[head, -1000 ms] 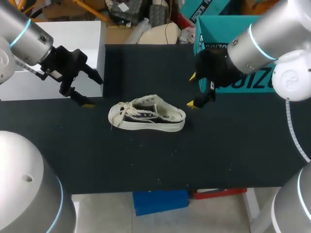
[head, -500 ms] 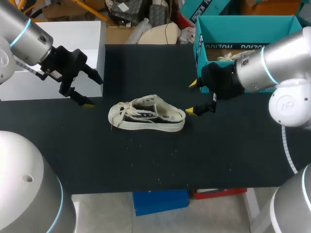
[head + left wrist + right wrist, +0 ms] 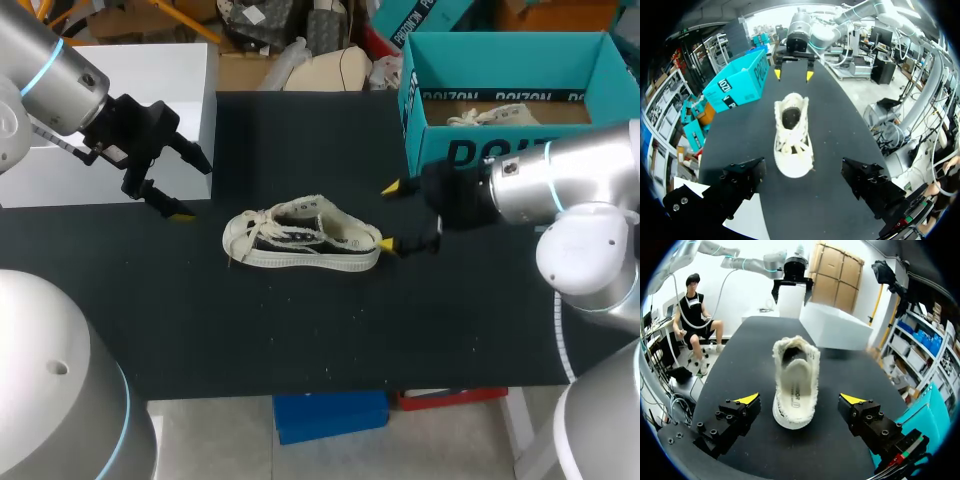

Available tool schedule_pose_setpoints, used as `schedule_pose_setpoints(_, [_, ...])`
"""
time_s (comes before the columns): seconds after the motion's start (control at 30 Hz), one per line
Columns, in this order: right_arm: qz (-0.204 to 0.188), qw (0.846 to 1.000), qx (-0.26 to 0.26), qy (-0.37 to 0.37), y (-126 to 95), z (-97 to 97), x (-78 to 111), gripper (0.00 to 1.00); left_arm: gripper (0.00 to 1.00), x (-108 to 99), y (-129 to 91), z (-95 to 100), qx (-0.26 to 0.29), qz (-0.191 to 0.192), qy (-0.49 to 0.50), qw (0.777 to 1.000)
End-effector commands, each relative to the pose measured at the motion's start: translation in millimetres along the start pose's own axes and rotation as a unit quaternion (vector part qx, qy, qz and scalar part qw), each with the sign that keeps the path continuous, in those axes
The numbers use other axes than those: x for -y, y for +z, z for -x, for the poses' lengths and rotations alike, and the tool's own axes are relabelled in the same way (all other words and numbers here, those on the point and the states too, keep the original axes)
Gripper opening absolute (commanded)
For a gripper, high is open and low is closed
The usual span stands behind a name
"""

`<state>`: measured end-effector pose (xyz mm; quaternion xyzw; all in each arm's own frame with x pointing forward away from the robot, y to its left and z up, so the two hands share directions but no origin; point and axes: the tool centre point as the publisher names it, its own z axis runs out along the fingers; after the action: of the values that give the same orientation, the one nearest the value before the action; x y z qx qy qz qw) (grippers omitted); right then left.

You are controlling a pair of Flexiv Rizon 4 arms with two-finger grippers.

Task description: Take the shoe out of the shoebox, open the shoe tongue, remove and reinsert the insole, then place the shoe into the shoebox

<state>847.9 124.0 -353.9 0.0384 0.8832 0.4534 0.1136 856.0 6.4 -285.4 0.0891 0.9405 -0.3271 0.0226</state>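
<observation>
A cream canvas shoe stands on its sole near the middle of the black table, out of the teal shoebox. Its laced toe points toward the left arm and its frayed heel toward the right arm.

The right gripper hangs low just behind the heel. Its yellow-tipped fingers are spread wide, one to each side of the heel, and grip nothing. In the right wrist view both fingers stand clear of the shoe.

The left gripper is held above the table's far left part, well apart from the toe. Its fingers are also parted and empty.

The shoebox sits at the table's far right corner, behind the right arm. Large dark lettering runs along its outer walls, and more is printed inside its back wall. A second pale shoe lies inside it.

The right wrist view looks down into the shoe's open collar, where a pale insole lies in place. It carries a short line of dark print, too small to make out.
</observation>
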Motion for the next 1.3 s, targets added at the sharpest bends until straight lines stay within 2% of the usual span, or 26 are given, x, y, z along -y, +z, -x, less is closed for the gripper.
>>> schedule_pose_setpoints(0.03, [0.046,0.999,-0.003,0.002,16,3.0,9.8,1.00,1.00,0,2,-0.5,0.002,0.001,0.001,1.000])
schedule_pose_setpoints(0.5, [0.069,0.997,-0.013,0.009,48,12.6,24.6,1.00,1.00,0,2,-0.5,0.002,0.001,0.001,1.000])
schedule_pose_setpoints(1.3, [0.081,0.995,-0.022,0.045,67,-9.3,32.6,1.00,1.00,0,2,-0.5,0.002,0.001,0.001,1.000])
